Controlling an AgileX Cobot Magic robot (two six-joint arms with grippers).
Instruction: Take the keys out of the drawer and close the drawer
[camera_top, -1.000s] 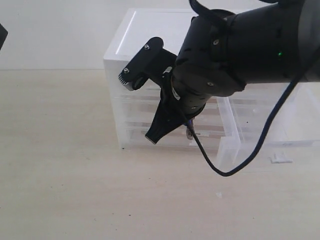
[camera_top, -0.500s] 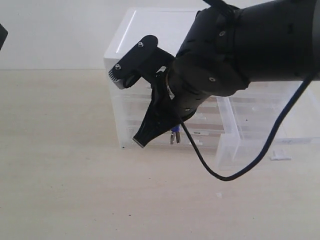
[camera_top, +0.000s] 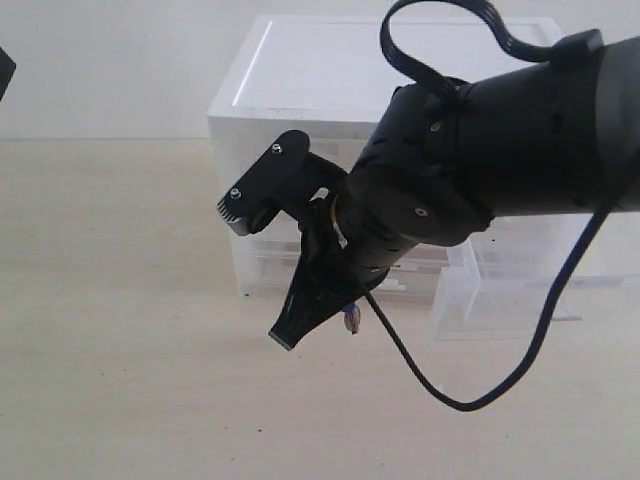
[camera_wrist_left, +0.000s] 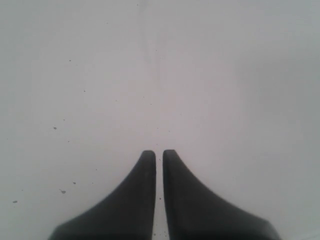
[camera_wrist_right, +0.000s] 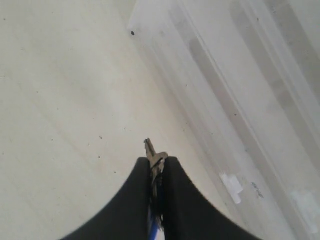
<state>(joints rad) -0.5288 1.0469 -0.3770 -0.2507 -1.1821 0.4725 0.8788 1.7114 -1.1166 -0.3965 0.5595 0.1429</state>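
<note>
**Keys out, drawer left to shut**

The right gripper (camera_top: 285, 336) has dropped lower and come forward of the cabinet (camera_top: 300, 70), pinched tight on the keys (camera_top: 350, 318). Removal looks done. Next, lay them on the bare table (camera_top: 120, 350) in front of the cabinet, then push in the drawer (camera_top: 500, 300) jutting from the cabinet's front.

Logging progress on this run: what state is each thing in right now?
Half-width translucent white plastic drawer: pulled out, open.
Small bunch of silver metal keys: out of the drawer, clamped in the right hand.
Right hand: shut on the keys.
Left hand: shut, empty.
</note>
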